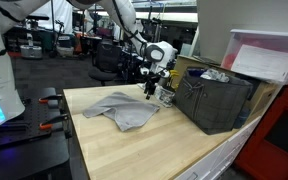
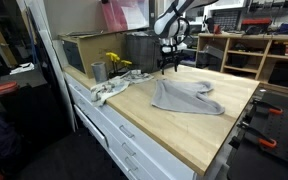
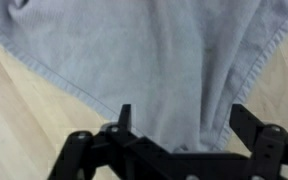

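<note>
The arm reaches down, gripper (image 1: 151,90) open (jaws wide apart) just above the grey cloth (image 1: 124,110).

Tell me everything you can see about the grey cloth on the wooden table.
The grey cloth is thin, soft-looking fabric with a stitched hem. It lies rumpled and partly spread on the light wooden table. At its end toward the dark bin, a raised fold runs between the fingers of the open gripper above it. They do not touch it.
</note>
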